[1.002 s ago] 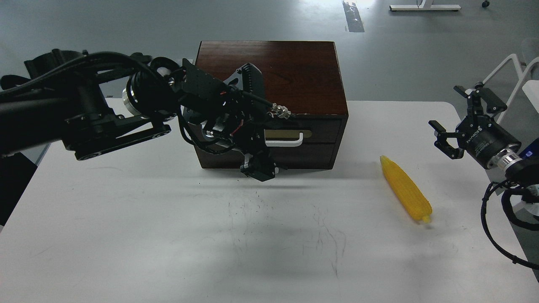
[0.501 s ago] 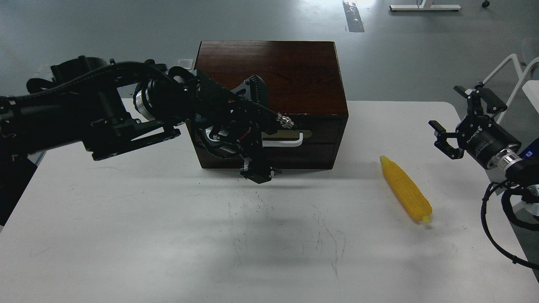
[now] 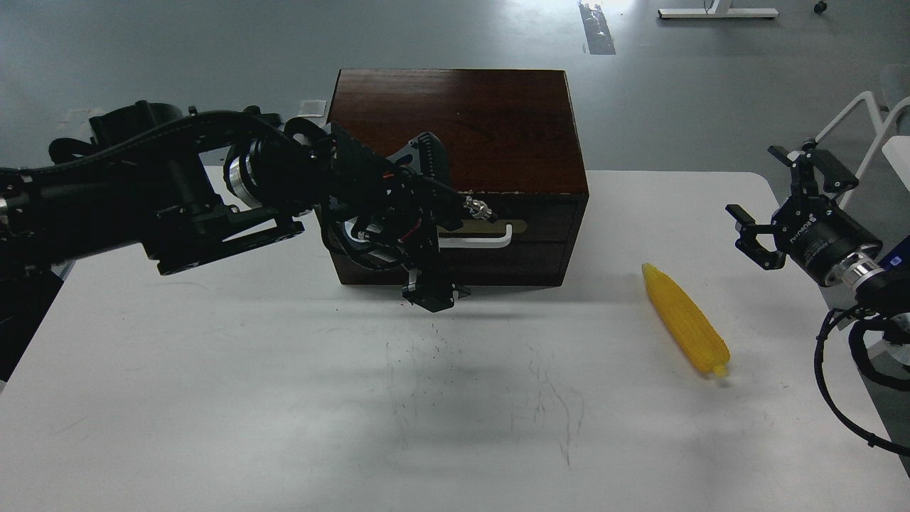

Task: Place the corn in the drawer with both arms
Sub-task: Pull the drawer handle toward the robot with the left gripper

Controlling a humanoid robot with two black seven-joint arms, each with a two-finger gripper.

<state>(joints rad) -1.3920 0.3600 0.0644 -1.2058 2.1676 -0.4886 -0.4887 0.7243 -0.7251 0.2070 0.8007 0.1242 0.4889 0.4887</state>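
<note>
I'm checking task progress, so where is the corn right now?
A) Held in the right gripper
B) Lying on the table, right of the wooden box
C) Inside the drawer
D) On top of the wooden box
B: the corn lies on the white table, right of the wooden box, untouched by either gripper.

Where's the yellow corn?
The corn lies on the white table, on the right, between the wooden box and the right gripper.

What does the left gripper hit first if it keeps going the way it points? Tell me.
Probably the drawer front: the left gripper points at the box, at the middle of the white handle. Depth is unclear, so it may touch already.
</note>
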